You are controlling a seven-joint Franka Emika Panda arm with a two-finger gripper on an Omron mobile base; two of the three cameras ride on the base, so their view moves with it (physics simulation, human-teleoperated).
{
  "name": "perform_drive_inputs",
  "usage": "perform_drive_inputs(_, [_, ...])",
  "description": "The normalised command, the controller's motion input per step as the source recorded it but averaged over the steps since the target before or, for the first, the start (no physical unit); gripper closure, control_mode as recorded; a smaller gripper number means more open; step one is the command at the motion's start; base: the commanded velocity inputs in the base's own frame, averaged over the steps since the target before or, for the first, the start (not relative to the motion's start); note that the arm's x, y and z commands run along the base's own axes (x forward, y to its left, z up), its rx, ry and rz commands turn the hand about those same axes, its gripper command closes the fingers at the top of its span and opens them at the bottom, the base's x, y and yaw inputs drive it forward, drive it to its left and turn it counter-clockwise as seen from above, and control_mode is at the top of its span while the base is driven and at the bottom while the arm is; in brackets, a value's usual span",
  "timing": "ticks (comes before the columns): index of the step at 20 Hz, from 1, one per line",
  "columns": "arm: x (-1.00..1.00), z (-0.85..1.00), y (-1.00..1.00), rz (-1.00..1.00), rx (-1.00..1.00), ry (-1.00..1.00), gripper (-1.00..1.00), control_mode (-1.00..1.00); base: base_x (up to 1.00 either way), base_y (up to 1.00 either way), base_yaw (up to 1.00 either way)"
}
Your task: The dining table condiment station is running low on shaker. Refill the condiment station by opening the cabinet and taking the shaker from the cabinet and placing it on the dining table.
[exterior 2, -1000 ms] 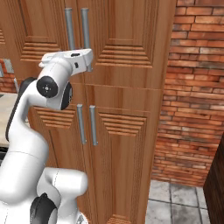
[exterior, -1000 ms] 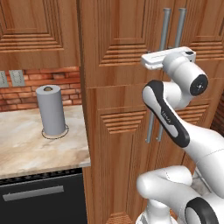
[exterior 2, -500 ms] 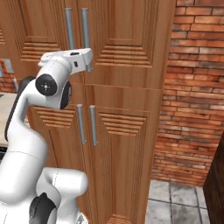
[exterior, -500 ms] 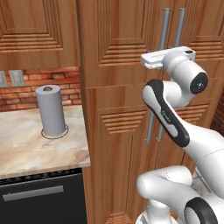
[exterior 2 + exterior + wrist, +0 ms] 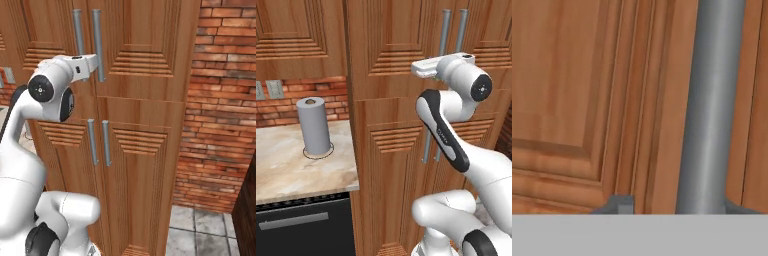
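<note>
Stood close before the cabinet [image 5: 391,45], arm raised, gripper [image 5: 417,69] brought up against the long grey handles [image 5: 445,30] of the upper doors. Found both upper doors shut, with no gap at the seam. Judged the shaker to be inside, behind those doors; could not say on which shelf.

Saw in the hand view one bar [image 5: 712,100] running upright between the fingertips [image 5: 621,204]: one tip right beside the bar, the other standing off it with wood showing in the gap. Took it for the left door's handle. Straddled the bar, then, but could not tell whether clamped on it or slack.

Judged the opening step barely begun, with several ways to spoil it:
- Could slip off the smooth round bar if pulled before both tips bear on it.
- Could twist or skid along the bar, since caught off-centre.
- Could wrench the grip loose if drawn straight back instead of along the door's arc about its hinge.
- Could swing the door into the robot's own elbow or body, parked so near the cabinet front.
- Might sweep the left door out over the counter [image 5: 286,175], though the paper towel roll [image 5: 313,125] stood well apart, far to the left.
</note>
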Motion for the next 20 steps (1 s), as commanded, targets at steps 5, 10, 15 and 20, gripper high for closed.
perform_drive_inputs(5, [-0.55, 0.00, 0.29, 0.10, 0.00, 0.00, 1.00, -1.00, 0.00, 0.00, 0.00])
perform_drive_inputs(10, [-0.86, 0.00, 0.30, 0.17, 0.00, 0.00, 1.00, -1.00, 0.00, 0.00, 0.00])
perform_drive_inputs(15, [-0.97, 0.00, 0.35, 0.17, 0.00, 0.00, 1.00, -1.00, 0.00, 0.00, 0.00])
perform_drive_inputs(20, [-1.00, 0.07, 0.53, 0.14, 0.00, 0.00, 1.00, -1.00, 0.00, 0.00, 0.00])
